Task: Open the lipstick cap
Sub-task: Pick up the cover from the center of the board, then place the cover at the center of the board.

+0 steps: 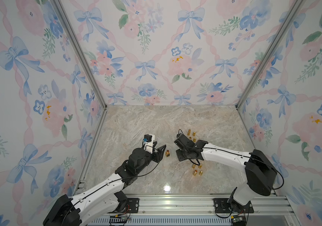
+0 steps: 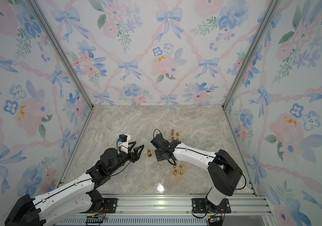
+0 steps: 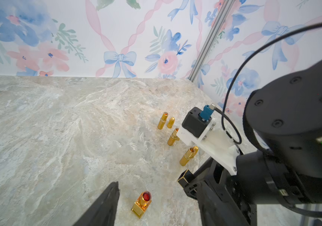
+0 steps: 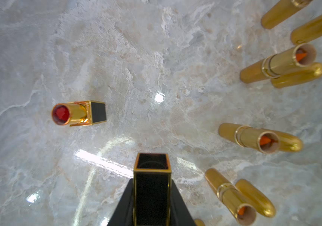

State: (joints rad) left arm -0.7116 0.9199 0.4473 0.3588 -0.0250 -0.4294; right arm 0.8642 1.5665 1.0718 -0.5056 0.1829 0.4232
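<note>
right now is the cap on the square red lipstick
No, the right gripper holds the black square cap, and the red lipstick stands uncapped apart from it.

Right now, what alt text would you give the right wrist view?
The right gripper holds the lipstick cap, black with gold trim, its open end pointing away from the gripper. Apart from it, the uncapped red lipstick stands on the marble table, with several round gold lipsticks and loose caps nearby.

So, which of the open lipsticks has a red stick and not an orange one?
The square black-and-gold lipstick, which stands alone. The round gold lipsticks all hold orange sticks and stand grouped together.
</note>
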